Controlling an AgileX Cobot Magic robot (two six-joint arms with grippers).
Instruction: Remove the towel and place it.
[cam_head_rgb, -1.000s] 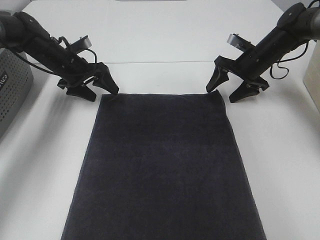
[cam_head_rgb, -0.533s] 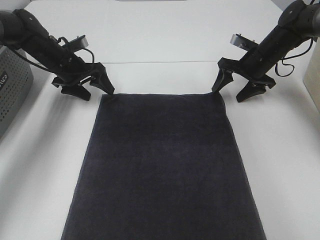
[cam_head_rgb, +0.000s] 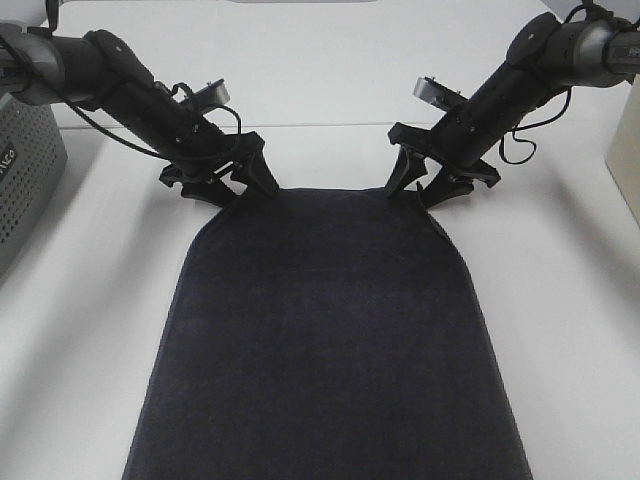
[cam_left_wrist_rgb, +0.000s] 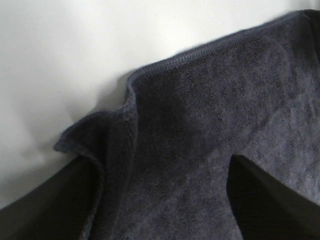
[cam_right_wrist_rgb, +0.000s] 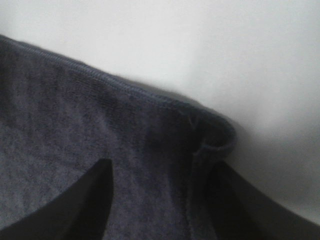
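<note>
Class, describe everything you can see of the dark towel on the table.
The towel is dark navy terry cloth with a stitched hem, lying flat on the white table, its near end cut off by the frame. Its two far corners are bunched inward, where the open left gripper and right gripper straddle them.

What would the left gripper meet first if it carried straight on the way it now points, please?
Most likely the towel: its bunched far corner lies inside the open left gripper, with the table beneath. It may already be touching; depth is unclear.
</note>
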